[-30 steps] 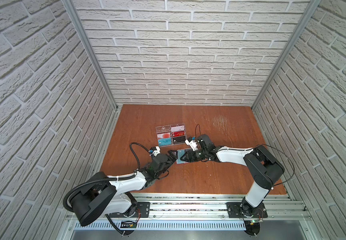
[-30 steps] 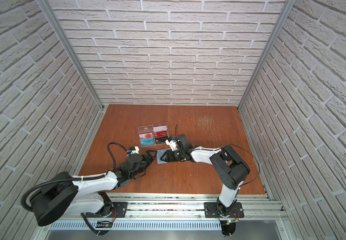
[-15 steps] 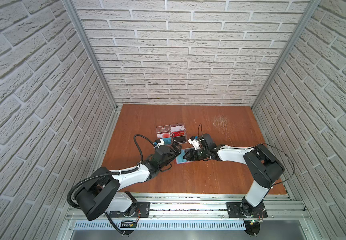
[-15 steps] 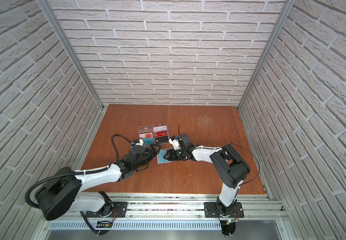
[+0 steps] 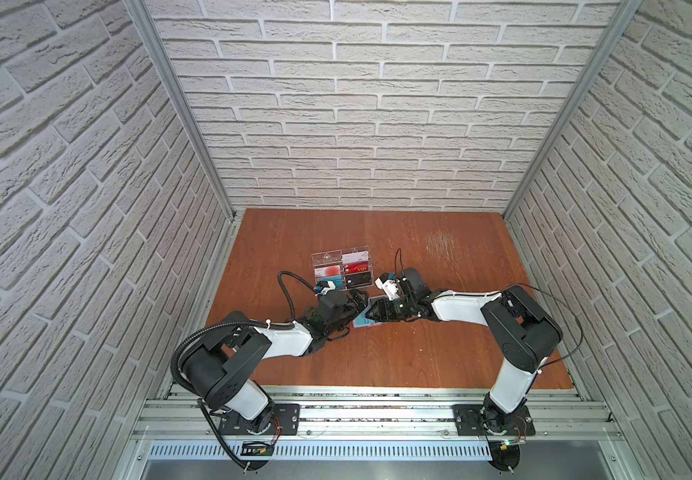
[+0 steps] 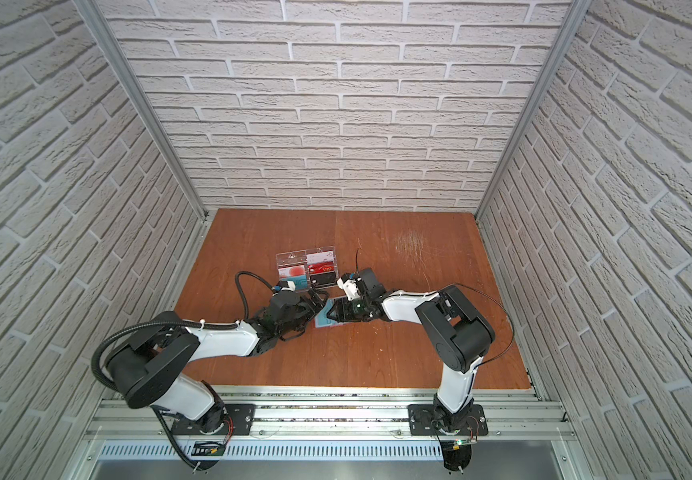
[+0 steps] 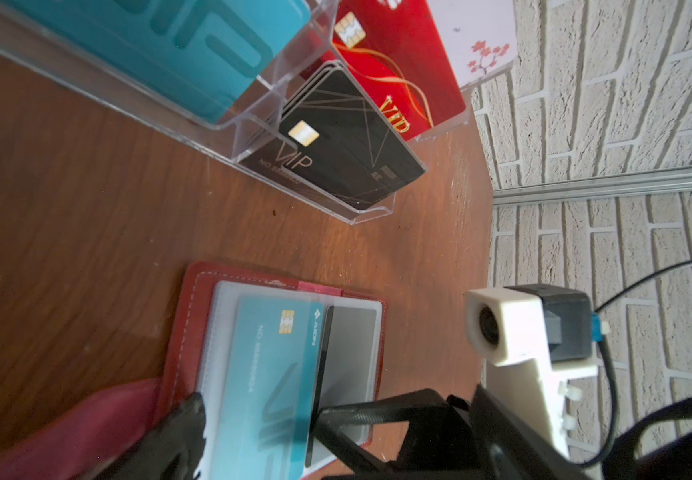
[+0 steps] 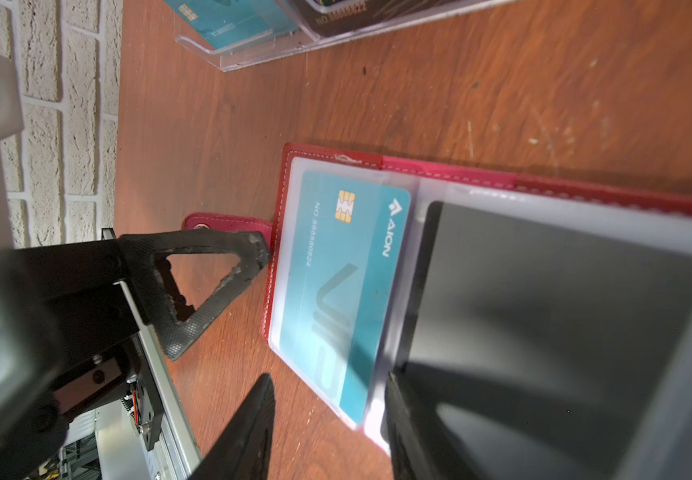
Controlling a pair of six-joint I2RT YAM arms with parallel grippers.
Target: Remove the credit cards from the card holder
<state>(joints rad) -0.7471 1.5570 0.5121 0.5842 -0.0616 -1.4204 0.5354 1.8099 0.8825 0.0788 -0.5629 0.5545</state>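
The right gripper (image 8: 327, 376) is low over the near edge of the open card holder (image 8: 439, 171). Its jaws are partly apart and clamp nothing that shows. 1 finger is over the bare table (image 5: 419, 353) and the other rests on the plastic sleeve covering the dark grey credit card (image 8: 543, 311).

That card lies fully inside its sleeve on 1 page, and a teal card (image 8: 336, 270) is sleeved on the page beside it. The left gripper (image 5: 358, 305) is spread wide and empty, with 1 fingertip touching the holder's red strap tab (image 8: 227, 222). It seems to be bracing the holder there.

Beyond the holder stands a clear acrylic tray (image 7: 248, 137) with cards already in it.

I judge the step to be the approach for drawing out the dark card, with no pull begun. Next, the right gripper must find the sleeve's mouth and close on the card alone, not the plastic. It must then slide the card out along the sleeve while the left gripper pins the holder down.
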